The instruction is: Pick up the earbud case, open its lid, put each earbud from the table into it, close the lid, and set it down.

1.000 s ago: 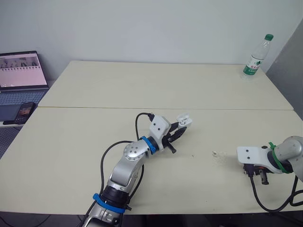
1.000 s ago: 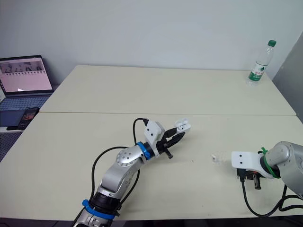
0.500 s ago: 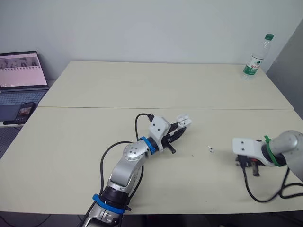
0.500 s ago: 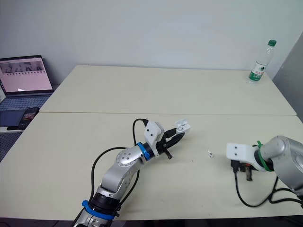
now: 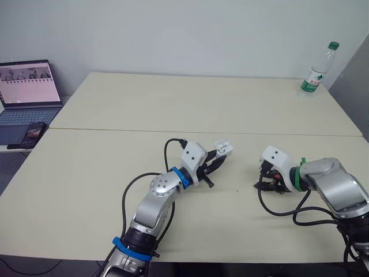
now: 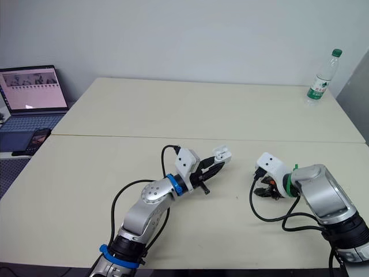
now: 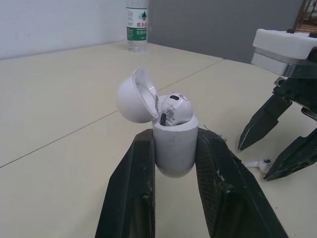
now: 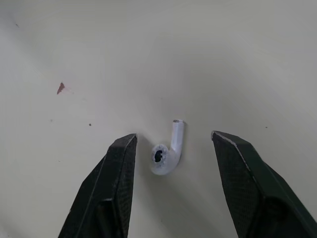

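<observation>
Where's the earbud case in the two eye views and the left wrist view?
Left eye view: earbud case at the left claw's tip, picture centre.
Right eye view: same spot.
Left wrist view: between the claw's fingers, lid open.
Shared landmark: the green-labelled water bottle.

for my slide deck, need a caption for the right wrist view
Earbud lying on the table, right jaws open on either side of it

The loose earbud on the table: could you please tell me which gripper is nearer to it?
Right. The open right gripper straddles the earbud; the left gripper holds the open case farther off, to its left.
</observation>
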Controlling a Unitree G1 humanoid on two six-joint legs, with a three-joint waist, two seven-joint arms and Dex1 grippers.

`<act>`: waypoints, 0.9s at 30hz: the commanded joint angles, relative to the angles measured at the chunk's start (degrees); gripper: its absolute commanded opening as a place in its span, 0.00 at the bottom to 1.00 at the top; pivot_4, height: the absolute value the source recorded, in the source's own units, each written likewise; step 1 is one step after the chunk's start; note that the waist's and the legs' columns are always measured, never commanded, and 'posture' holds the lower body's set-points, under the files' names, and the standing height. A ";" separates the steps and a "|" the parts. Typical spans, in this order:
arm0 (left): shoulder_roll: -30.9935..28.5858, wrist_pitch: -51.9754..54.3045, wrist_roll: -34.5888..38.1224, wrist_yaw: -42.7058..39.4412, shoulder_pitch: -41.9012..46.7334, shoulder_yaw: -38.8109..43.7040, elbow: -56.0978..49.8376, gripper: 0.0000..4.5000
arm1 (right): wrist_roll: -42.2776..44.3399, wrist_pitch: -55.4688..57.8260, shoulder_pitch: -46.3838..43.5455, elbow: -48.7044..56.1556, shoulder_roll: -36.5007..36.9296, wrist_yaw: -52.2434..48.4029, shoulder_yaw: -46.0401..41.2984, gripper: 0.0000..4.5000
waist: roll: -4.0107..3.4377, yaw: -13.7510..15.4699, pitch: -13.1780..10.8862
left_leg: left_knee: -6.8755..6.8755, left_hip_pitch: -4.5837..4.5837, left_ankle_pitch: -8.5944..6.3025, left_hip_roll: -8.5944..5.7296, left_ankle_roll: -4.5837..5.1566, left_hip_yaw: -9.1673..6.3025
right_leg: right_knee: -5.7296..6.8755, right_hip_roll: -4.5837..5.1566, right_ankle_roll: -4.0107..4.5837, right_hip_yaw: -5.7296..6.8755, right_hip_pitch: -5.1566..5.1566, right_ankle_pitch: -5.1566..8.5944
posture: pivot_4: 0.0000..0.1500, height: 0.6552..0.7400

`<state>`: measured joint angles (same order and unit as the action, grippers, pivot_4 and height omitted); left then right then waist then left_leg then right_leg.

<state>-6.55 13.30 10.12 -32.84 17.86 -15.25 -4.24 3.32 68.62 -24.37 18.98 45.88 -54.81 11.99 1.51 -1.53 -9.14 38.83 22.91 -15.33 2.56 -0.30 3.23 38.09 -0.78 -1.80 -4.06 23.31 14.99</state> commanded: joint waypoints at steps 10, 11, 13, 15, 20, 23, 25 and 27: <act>0.28 -1.01 0.34 0.21 0.66 0.44 -2.05 0.17 | 6.08 2.32 -1.76 1.21 2.87 2.64 0.47 0.06 | 0.00 -0.09 0.00 | 0.00 0.00 0.00 0.01 0.00 0.01 | -0.01 -0.02 -0.01 0.00 0.00 0.00 | 1.00 0.95; 0.29 -1.00 0.34 0.22 0.67 0.44 -2.03 0.17 | 6.33 1.93 -1.58 1.30 3.44 2.60 0.54 0.06 | 0.00 -0.09 0.00 | 0.00 0.00 0.00 0.01 0.00 0.01 | -0.01 -0.02 -0.01 0.00 0.00 0.01 | 1.00 0.95; 0.27 -1.01 0.36 0.21 0.63 0.47 -2.03 0.17 | 6.85 0.14 -1.16 1.50 5.12 1.73 0.84 0.06 | 0.00 -0.09 0.00 | 0.00 0.00 0.00 0.00 0.00 0.02 | -0.02 -0.02 -0.01 -0.01 0.00 0.01 | 1.00 0.95; 0.26 -1.03 0.36 0.22 0.54 0.45 -2.09 0.17 | 6.62 -6.02 -0.06 1.91 8.15 -0.58 1.65 0.06 | -0.01 -0.07 -0.01 | 0.00 0.01 0.00 0.00 0.00 0.03 | -0.02 -0.01 -0.01 -0.01 0.00 0.01 | 1.00 0.95; 0.35 -1.15 0.43 0.21 0.80 0.53 -1.82 0.17 | 0.46 -49.52 8.35 -4.19 21.19 -12.73 2.49 0.06 | -0.02 -0.03 -0.02 | -0.05 0.01 -0.01 -0.04 0.01 0.03 | -0.12 -0.01 -0.20 0.02 0.00 0.12 | 1.00 0.95; 0.52 -1.29 0.37 0.22 0.85 0.44 -1.66 0.17 | -1.29 -71.29 10.01 -13.90 25.59 -18.44 1.74 0.06 | -0.01 -0.10 -0.02 | -0.04 -0.02 -0.02 -0.02 0.03 0.10 | -0.12 -0.01 -0.32 -0.03 -0.01 0.19 | 1.00 0.95; 0.65 -1.34 0.35 0.25 0.86 0.38 -1.60 0.17 | -3.97 -86.58 8.34 -22.41 26.41 -20.64 2.89 0.06 | -0.01 -0.27 -0.02 | -0.02 -0.07 -0.01 0.00 0.03 0.15 | -0.08 -0.01 -0.29 -0.06 -0.01 0.17 | 1.00 0.95; 0.77 -1.35 0.33 0.30 0.80 0.30 -1.65 0.17 | -5.85 -101.43 5.15 -31.07 25.39 -22.87 4.65 0.06 | -0.03 -0.41 -0.03 | -0.01 -0.18 -0.01 0.02 0.03 0.20 | -0.04 -0.02 -0.23 -0.09 -0.06 0.14 | 1.00 0.95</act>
<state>-6.45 13.20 10.12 -32.77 17.98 -15.11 -4.06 -1.21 -21.29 -17.32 -7.77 71.27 -75.56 16.34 1.48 -1.95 -9.17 38.82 22.69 -15.34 2.60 -0.26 3.46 38.08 -0.80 -1.96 -4.16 23.24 15.09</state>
